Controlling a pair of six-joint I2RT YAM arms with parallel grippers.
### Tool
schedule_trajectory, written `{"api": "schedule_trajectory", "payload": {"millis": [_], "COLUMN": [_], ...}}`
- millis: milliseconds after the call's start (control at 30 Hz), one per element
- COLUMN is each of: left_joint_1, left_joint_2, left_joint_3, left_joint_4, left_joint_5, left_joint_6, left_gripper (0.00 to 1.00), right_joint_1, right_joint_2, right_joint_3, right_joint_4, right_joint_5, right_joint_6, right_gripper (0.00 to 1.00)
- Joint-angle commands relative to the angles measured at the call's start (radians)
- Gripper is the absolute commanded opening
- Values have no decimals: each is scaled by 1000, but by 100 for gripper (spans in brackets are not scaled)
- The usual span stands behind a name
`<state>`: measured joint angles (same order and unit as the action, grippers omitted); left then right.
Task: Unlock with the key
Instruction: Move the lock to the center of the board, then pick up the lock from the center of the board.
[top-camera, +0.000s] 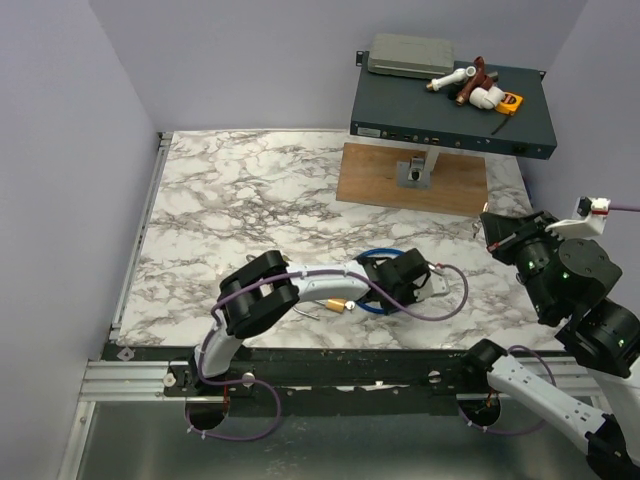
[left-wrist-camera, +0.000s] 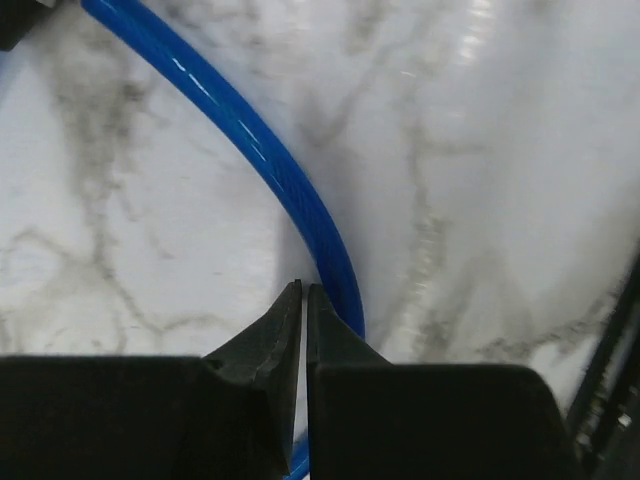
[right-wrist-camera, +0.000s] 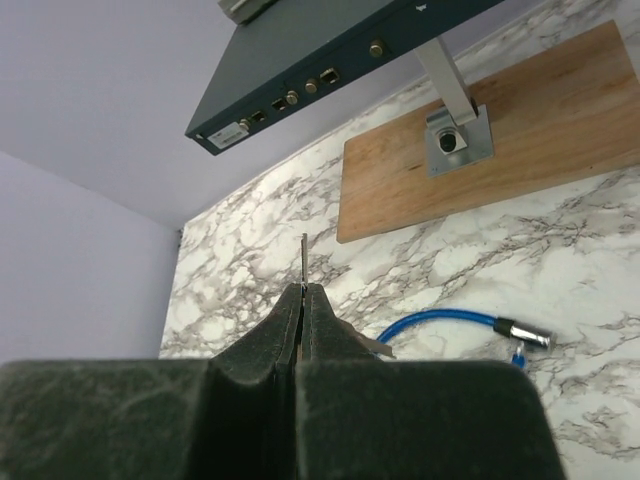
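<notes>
Hidden or unclear: most of the key (right-wrist-camera: 303, 260) is lying buried between the right gripper's (right-wrist-camera: 302, 292) fingers, so its head is not showing and no teeth are making themselves out. In the top view the key is just a tiny sliver at the right gripper's fingertips. The right gripper is clenching on the key, jaws pressed together, and the arm is hanging raised at the right side of the marble table (top-camera: 250, 200). Only a slim, straight, silvery-grey sliver is sticking up from the fingertips, pointing toward the far wall, left of the wooden board (right-wrist-camera: 540, 130) and below the dark-blue rack unit (right-wrist-camera: 330, 60). The left gripper (left-wrist-camera: 303, 295) is sitting low over the table with its jaws closed to a hairline slit. A blue cable (left-wrist-camera: 250, 150) is curving past the tips and vanishing behind them; whether it is being pinched cannot be told. A small brass-coloured item (top-camera: 340, 305) is lying beside the left arm, its form unclear.
</notes>
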<state>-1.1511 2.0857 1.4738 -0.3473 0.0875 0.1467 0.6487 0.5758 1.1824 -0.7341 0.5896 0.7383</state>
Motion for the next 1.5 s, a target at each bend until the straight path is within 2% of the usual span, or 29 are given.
{"api": "schedule_trajectory", "payload": {"millis": [0,133,367,467,533,600,667,767,800,967,1133,1233,1367,1467], "left_joint_1": [-66,-68,29,49,51,52,57,60,60,59,57,58,59,59], "left_joint_2": [-50,-115,-74,-64,-68,-71,-61,-10,5,61,139,180,236,292], "left_joint_3": [-134,-199,15,75,83,70,62,126,149,201,288,341,422,518], "left_joint_4": [-95,-83,-182,-164,-139,-105,-78,-125,-132,-72,-108,-140,-212,-325], "left_joint_5": [153,163,234,283,334,424,501,567,573,528,502,496,510,538], "left_joint_6": [51,74,53,112,177,257,354,422,434,512,556,585,628,682], "left_gripper": [5,8,30,35,41,57,78,97,99,99,97,84,78,69], "right_joint_1": [5,5,5,5,5,5,5,5,4,5,4,5,5,5], "right_joint_2": [9,-12,-27,-25,-25,-24,-21,-24,-28,-32,-25,-30,-35,-27], "right_joint_3": [13,-12,-24,-14,-9,-4,3,15,17,28,53,67,83,104], "right_joint_4": [5,10,3,-8,-9,-8,-6,-3,0,8,4,3,2,1], "right_joint_5": [34,22,39,49,51,56,68,83,84,72,73,73,76,80], "right_joint_6": [-25,-20,-22,-25,-23,-19,-21,-17,-15,-11,-10,-11,-9,-16], "right_gripper": [1,1,1,1,1,1,1,1,1,1,1,0,1,1]}}
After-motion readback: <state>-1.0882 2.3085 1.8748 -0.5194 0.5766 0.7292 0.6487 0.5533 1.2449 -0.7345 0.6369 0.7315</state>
